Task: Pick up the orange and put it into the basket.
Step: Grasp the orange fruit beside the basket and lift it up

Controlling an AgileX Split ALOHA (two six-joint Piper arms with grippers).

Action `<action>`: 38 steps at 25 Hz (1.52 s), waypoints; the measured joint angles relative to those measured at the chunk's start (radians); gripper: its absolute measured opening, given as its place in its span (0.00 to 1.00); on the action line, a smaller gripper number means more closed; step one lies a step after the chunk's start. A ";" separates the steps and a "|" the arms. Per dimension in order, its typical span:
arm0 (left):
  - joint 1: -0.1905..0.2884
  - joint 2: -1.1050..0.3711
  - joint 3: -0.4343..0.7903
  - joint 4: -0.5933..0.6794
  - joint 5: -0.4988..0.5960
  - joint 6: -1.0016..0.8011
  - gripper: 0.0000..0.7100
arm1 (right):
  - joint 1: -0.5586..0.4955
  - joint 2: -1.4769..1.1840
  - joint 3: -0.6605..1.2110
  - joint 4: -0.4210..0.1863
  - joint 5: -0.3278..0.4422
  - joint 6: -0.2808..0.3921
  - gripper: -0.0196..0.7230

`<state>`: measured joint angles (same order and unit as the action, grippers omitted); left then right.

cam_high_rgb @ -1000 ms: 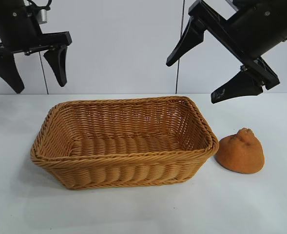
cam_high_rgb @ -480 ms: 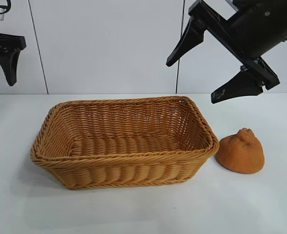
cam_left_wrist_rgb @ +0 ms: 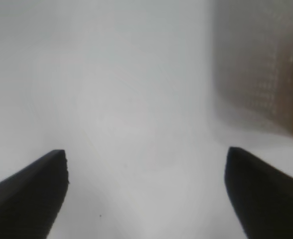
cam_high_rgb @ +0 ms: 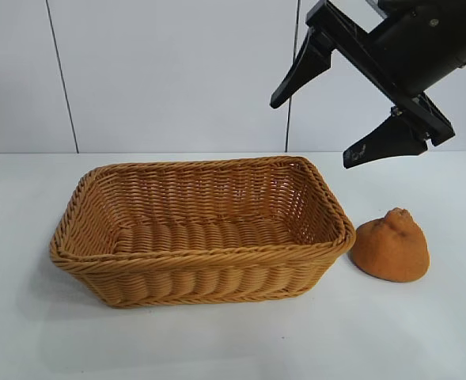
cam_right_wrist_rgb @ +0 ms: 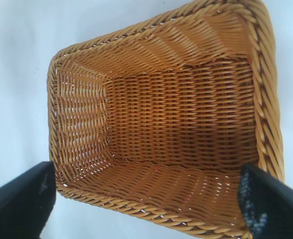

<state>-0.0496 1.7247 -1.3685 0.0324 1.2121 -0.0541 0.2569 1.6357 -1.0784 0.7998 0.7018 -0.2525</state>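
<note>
Left arm gone from the exterior view since a second ago, only a dark sliver left at the far left edge; seen from its own wrist camera, left hand (cam_left_wrist_rgb: 145, 194) spread open over bare white worktop (cam_high_rgb: 422, 332), holding nothing. Swung well clear of the wicker basket (cam_high_rgb: 217, 252), so likely parked and leaving the job to the other arm. Right hand (cam_high_rgb: 310, 129) unchanged over the same second: hanging high above the basket's right end, fingers wide apart, empty, its wrist camera looking straight down into the empty basket. No grasp begun yet.

Orange (cam_high_rgb: 391, 245) resting on the worktop just beside the basket's right corner, dome up, knobby peak on top, close to the rim but apparently not touching it. Lies below the right hand and off to that hand's outer side, well apart in height. Next move probably a shift outward past the rim and a descent onto the fruit, fingers straddling the dome.
</note>
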 joint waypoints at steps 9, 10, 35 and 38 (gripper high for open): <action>0.000 -0.438 0.405 0.000 0.000 0.002 0.86 | 0.000 0.000 0.000 0.000 0.000 0.000 0.94; 0.000 -0.481 0.447 0.000 0.000 0.002 0.86 | 0.000 0.000 0.000 0.000 0.001 0.000 0.94; 0.000 -1.464 0.863 -0.046 -0.147 0.003 0.86 | 0.000 0.000 -0.084 -0.223 0.103 0.080 0.94; 0.000 -1.584 0.863 -0.046 -0.147 0.003 0.86 | 0.000 0.000 -0.146 -0.370 0.144 0.173 0.94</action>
<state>-0.0496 0.1406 -0.5052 -0.0131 1.0647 -0.0510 0.2569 1.6357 -1.2243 0.4294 0.8454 -0.0790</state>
